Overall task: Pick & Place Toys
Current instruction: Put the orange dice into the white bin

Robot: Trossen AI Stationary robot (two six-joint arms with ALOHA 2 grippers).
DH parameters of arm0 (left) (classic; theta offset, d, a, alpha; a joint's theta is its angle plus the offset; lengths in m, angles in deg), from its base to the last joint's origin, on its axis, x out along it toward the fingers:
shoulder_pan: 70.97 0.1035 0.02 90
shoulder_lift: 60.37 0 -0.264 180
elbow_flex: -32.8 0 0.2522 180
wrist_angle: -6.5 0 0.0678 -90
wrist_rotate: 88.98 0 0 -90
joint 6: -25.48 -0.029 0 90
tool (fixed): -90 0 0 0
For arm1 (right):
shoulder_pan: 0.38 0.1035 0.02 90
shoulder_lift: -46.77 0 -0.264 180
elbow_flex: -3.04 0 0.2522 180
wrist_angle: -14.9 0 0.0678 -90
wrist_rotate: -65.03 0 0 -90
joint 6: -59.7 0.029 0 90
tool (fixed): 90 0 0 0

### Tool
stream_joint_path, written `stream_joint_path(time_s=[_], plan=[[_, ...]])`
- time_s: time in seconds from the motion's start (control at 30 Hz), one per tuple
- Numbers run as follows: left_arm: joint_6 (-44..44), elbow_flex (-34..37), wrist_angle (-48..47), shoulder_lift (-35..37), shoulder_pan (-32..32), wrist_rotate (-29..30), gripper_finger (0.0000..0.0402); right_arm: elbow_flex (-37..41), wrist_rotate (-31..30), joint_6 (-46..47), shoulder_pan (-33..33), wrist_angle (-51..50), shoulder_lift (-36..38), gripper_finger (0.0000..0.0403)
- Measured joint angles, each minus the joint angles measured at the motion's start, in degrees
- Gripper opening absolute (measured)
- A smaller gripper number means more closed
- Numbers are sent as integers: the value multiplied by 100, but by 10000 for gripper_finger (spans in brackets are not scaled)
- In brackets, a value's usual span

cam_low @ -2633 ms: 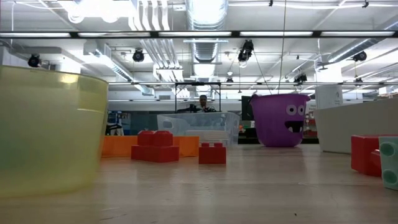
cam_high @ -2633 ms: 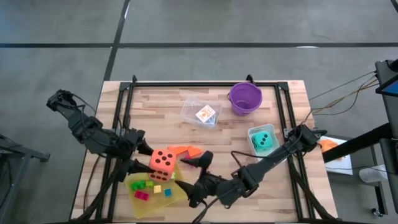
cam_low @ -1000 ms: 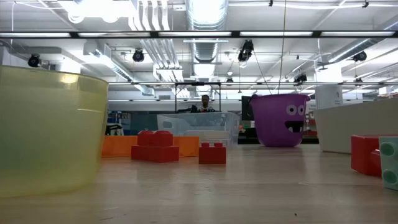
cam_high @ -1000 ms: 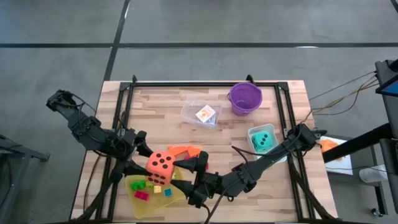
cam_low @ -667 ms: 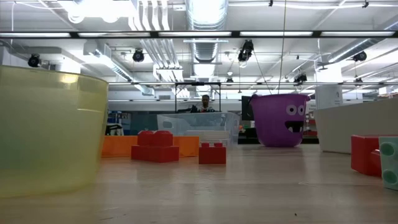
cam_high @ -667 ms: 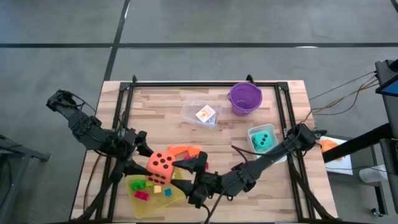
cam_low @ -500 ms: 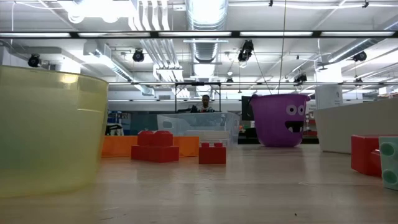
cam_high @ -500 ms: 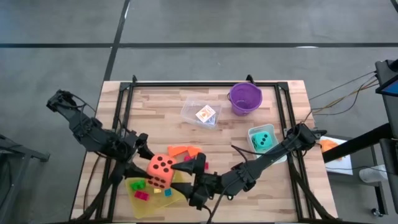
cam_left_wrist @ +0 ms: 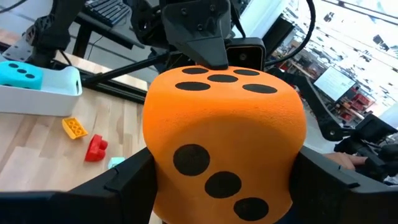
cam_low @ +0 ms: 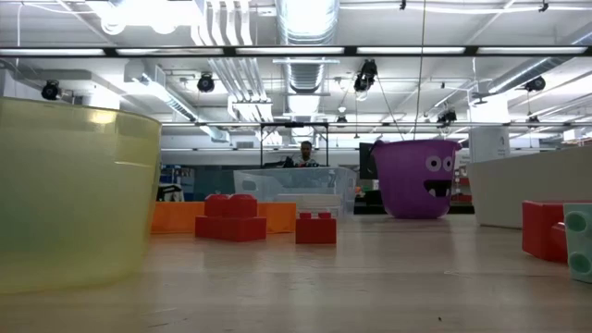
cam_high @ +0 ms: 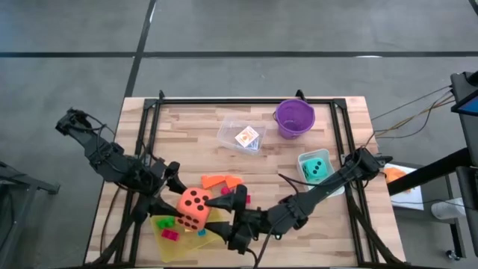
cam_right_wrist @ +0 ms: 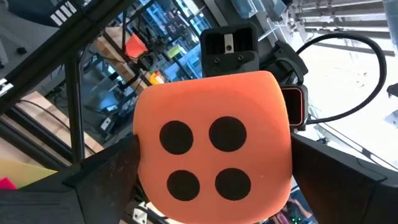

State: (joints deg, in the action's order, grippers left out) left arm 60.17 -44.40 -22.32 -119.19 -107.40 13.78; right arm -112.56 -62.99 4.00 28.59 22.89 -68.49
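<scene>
Orange foam die [cam_high: 193, 208], black pips, no readable writing; a near-cube with no long axis, its four-pip face toward the right wrist camera, a three-pip face toward the left wrist camera. Held above the yellow bin [cam_high: 218, 233] at the table's front left. Left gripper [cam_high: 177, 203] clamps the die between widely spread fingers. Right gripper [cam_high: 224, 210] faces it from the other side, fingers spread wide on either side; contact cannot be told. Teal die [cam_high: 317, 169] sits in a white holder at right.
</scene>
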Motion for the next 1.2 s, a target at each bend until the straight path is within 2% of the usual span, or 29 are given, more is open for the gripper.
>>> stream_joint_path(time_s=[0.4, 1.03, 1.1, 1.2], plan=[[-150, 0, 335, -169, 326, -544, 281, 0, 118, 20, 0, 7, 9, 384], [-211, 13, 583, -187, 359, -716, 281, -7, 360, 155, -24, -226, 24, 384], [-211, 13, 583, -187, 359, -722, 281, -4, 360, 155, -26, -231, 20, 376], [-211, 13, 579, -187, 359, -728, 281, -4, 364, 166, -26, -238, 15, 343]])
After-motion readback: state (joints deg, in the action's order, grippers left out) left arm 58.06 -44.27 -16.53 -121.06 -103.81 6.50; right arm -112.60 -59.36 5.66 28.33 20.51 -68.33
